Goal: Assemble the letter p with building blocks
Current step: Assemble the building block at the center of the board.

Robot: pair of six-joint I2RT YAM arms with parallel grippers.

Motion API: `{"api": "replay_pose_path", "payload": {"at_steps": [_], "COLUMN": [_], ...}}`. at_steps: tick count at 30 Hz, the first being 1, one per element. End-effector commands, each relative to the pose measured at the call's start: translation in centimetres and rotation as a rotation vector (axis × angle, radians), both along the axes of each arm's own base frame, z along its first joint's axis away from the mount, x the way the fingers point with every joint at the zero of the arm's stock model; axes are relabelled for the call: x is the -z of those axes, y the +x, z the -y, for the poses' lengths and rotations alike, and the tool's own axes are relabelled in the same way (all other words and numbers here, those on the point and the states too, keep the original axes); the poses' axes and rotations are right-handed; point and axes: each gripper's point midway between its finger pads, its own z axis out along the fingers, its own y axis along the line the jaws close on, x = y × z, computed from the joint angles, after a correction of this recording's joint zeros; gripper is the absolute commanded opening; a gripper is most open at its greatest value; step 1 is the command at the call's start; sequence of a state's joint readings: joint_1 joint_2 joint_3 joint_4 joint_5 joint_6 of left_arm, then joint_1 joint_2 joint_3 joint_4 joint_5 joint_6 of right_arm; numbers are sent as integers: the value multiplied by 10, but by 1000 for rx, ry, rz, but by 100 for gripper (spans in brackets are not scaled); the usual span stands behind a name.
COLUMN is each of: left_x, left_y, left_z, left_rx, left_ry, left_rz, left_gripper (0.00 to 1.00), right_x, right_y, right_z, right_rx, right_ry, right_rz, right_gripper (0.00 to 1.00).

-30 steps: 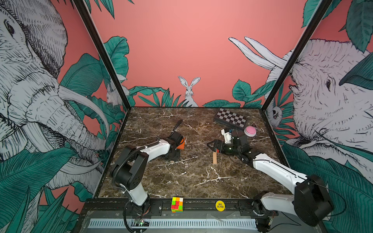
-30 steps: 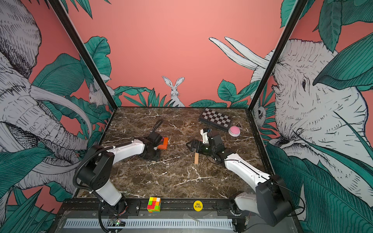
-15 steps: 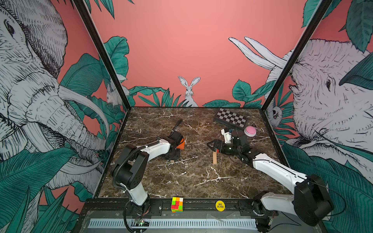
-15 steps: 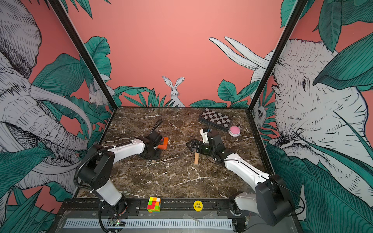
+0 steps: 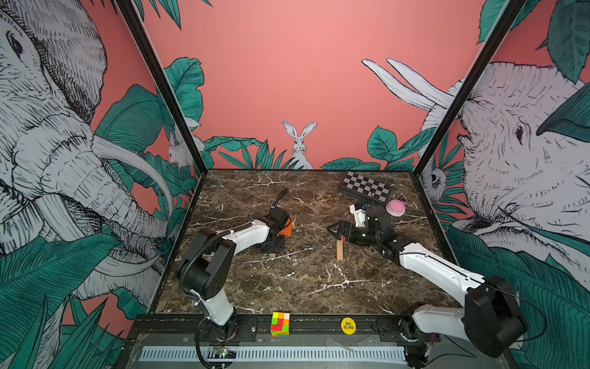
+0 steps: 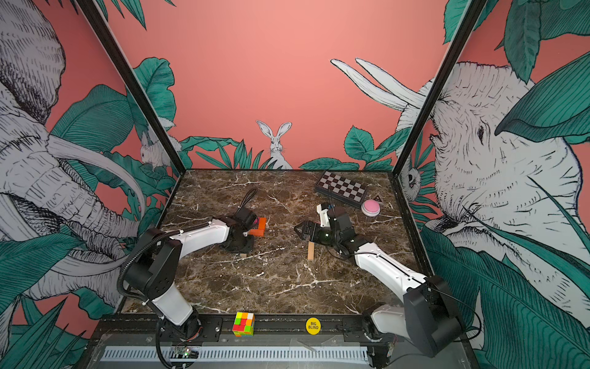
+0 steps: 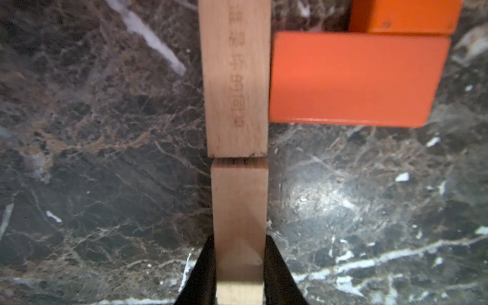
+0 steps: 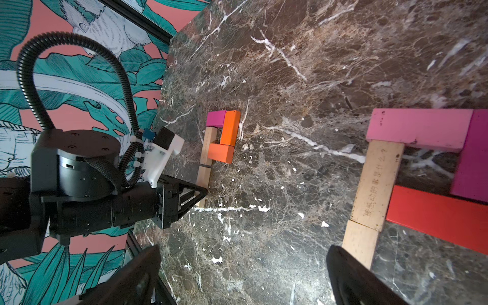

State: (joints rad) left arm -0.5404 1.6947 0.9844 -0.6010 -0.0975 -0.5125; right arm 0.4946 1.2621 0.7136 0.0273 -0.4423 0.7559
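My left gripper (image 7: 239, 243) is shut on a plain tan block (image 7: 239, 200) lying end to end with a second tan block (image 7: 235, 79). An orange block (image 7: 351, 79) lies flat against that second block, and another orange block (image 7: 404, 15) sits beyond it. The right wrist view shows this group with a magenta block (image 8: 216, 118) at its far end. In that view my right gripper (image 8: 245, 277) is open and empty beside a second group: a pink block (image 8: 417, 128), a magenta block (image 8: 472, 158), a red block (image 8: 435, 214) and two tan blocks (image 8: 377, 184). In a top view, the left gripper (image 5: 273, 247) points down.
A checkered box (image 5: 364, 188) and a pink round button (image 5: 395, 207) stand at the back right. A puzzle cube (image 5: 280, 323) and a yellow disc (image 5: 348, 325) rest on the front rail. Walls close in the marble table (image 5: 303, 287) on three sides.
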Motion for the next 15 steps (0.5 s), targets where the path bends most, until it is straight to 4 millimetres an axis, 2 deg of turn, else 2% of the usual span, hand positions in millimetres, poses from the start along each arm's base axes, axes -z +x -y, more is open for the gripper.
{"api": "replay_pose_path", "payload": {"at_steps": [1, 15], "left_x": [19, 19], "left_y": [-12, -13], "left_z": [-12, -14], "left_rx": [-25, -25], "left_ry": [46, 59], "left_rz": [-75, -82], "left_gripper": [19, 23], "right_x": [2, 5], "right_y": [2, 3], "right_z": [-1, -2], "right_rx": [2, 0], "right_ry": [9, 12], "right_rz": [9, 1], "right_gripper": [98, 98]}}
